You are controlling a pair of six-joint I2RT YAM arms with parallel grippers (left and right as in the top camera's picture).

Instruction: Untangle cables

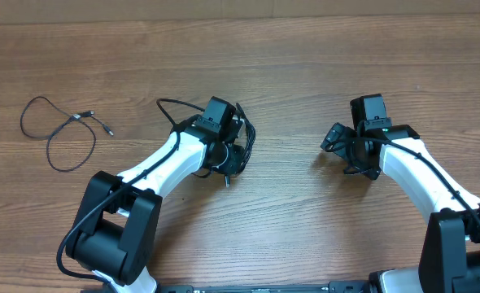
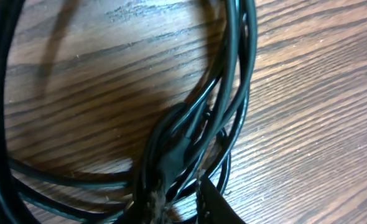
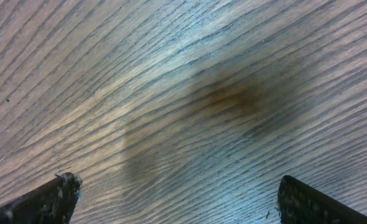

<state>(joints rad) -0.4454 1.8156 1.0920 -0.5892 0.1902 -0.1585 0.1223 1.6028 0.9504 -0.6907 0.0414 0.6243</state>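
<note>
- Cables of the task lie in two places: a cable bundle (image 2: 171, 149) at the left gripper (image 1: 233, 155), and a loose cable (image 1: 76, 117) well apart from it, at the table's far left.
- At the left wrist view's bottom edge, the bundle's thin black strands draw into one tight knot just beside a dark fingertip (image 2: 216, 205). The jaws stand narrow and pinch the strands there.
- Above the pinch the strands fan into wide loops that hang off the wooden table (image 1: 289, 65), with their shadow falling to one side on the grain.
- From overhead, a small silver-tipped plug (image 1: 226, 181) pokes out on the near side of the left gripper, and one black loop (image 1: 168, 103) arcs out beyond it.
- The right gripper (image 3: 180, 208) hovers over bare wood, well right of the bundle. Its jaws are spread wide with nothing between them.
- Farthest off, the loose cable rests flat in two open curves, its small plugs meeting near the middle.
</note>
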